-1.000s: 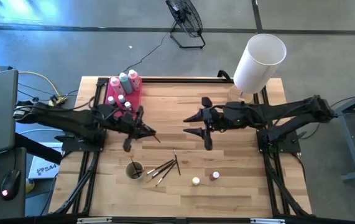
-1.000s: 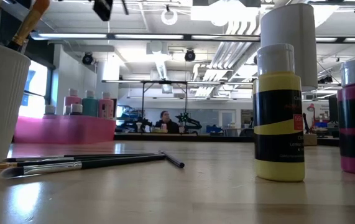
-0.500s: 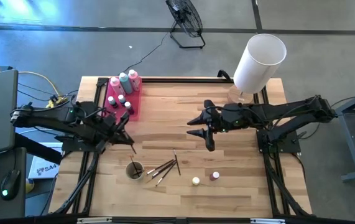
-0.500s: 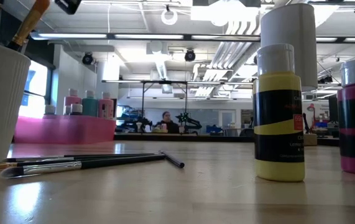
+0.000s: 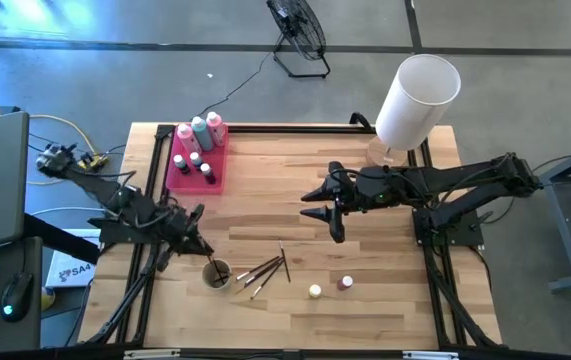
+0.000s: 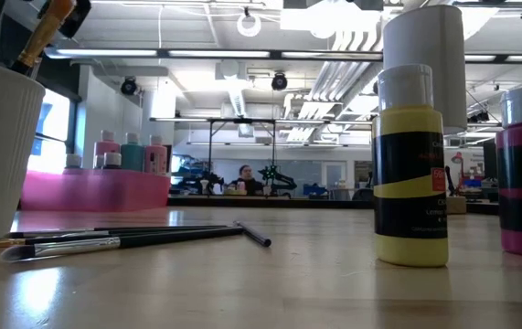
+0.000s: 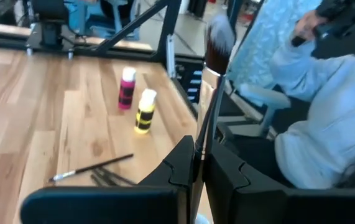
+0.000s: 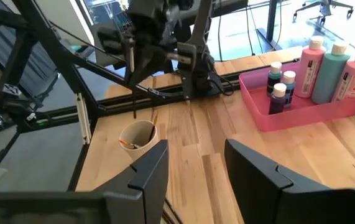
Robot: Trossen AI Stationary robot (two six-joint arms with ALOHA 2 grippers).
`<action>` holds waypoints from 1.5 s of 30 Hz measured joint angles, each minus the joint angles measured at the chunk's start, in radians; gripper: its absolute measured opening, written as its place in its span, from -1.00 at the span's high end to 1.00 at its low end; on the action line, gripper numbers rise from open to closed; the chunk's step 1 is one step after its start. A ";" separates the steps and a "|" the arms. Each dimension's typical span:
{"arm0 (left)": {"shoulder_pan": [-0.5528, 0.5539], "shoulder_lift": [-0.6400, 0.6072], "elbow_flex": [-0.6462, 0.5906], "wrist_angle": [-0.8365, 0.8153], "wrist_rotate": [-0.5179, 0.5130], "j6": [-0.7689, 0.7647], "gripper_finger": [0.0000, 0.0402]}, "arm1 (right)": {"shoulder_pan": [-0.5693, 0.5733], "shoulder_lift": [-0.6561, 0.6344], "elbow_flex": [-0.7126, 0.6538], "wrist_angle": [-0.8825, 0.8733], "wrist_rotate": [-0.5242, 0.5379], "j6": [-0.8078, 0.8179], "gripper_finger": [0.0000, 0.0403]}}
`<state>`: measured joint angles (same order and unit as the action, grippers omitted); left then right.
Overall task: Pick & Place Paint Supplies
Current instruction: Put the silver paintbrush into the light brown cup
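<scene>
My left gripper [image 5: 195,243] hangs at the table's near left, just left of a white ribbed cup [image 5: 217,273], shut on a thin dark-handled brush [image 7: 209,81]. The brush's lower end [image 8: 133,112] hangs over the cup [image 8: 137,134], which holds another brush [image 6: 46,32]. Several brushes [image 5: 265,268] lie flat beside the cup. A yellow pot [image 5: 314,291] and a pink pot [image 5: 345,283] stand near the front edge. Squeeze bottles [image 5: 200,130] and small pots [image 5: 193,163] stand in the pink tray [image 5: 215,175]. My right gripper [image 5: 325,207] hovers open over mid-table. My left gripper pinches the brush between its two fingers, at the metal ferrule's lower end, where it meets the dark handle. The fingers come at it about level and lie across it. The brush is lifted clear and stands nearly upright, bristles [image 7: 217,37] up, its thin end over the cup.
A big white cylinder [image 5: 417,100] stands at the far right corner. The pink tray sits at the far left. A person in a light top [image 7: 326,112] sits just beyond the table. Bare wood lies between the two grippers.
My left gripper has carried the brush from beside the pink tray toward the table's near left, sinking a little, and now hangs next to the cup. The brush stays lifted and upright in the shut fingers.
</scene>
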<state>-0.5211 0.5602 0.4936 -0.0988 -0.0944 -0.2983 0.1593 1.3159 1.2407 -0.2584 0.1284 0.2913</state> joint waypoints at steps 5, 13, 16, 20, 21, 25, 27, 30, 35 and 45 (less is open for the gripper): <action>-0.122 0.003 -0.069 0.060 -0.186 -0.059 0.90 | 0.001 0.000 0.000 0.000 0.000 0.000 0.25; -0.212 0.079 -0.143 0.168 -0.311 -0.143 0.90 | 0.001 0.000 0.000 0.000 0.000 0.000 0.25; -0.227 0.135 -0.145 0.162 -0.318 -0.177 0.90 | 0.001 0.000 0.000 0.001 0.000 0.000 0.25; -0.228 0.222 -0.145 0.215 -0.306 -0.195 0.90 | 0.001 0.000 0.000 0.000 0.000 0.000 0.25; -0.228 0.243 -0.145 0.224 -0.300 -0.197 0.90 | 0.001 0.000 0.000 0.000 0.000 0.000 0.25; -0.228 0.323 -0.144 0.281 -0.272 -0.204 0.90 | 0.001 0.000 0.000 0.000 0.000 0.000 0.25; -0.228 0.352 -0.144 0.298 -0.258 -0.208 0.90 | 0.001 0.000 0.000 0.000 0.000 0.000 0.25; -0.227 0.378 -0.144 0.315 -0.255 -0.213 0.90 | 0.001 0.000 0.000 0.000 0.000 0.000 0.25; -0.226 0.380 -0.144 0.316 -0.255 -0.233 0.88 | 0.001 0.000 0.000 0.000 0.000 0.000 0.25; -0.226 0.380 -0.144 0.313 -0.230 -0.234 0.84 | 0.001 0.000 0.000 0.000 0.000 -0.003 0.25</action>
<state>-0.7467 0.9405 0.3492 0.2143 -0.3241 -0.5318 0.1600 1.3163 1.2407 -0.2586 0.1280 0.2879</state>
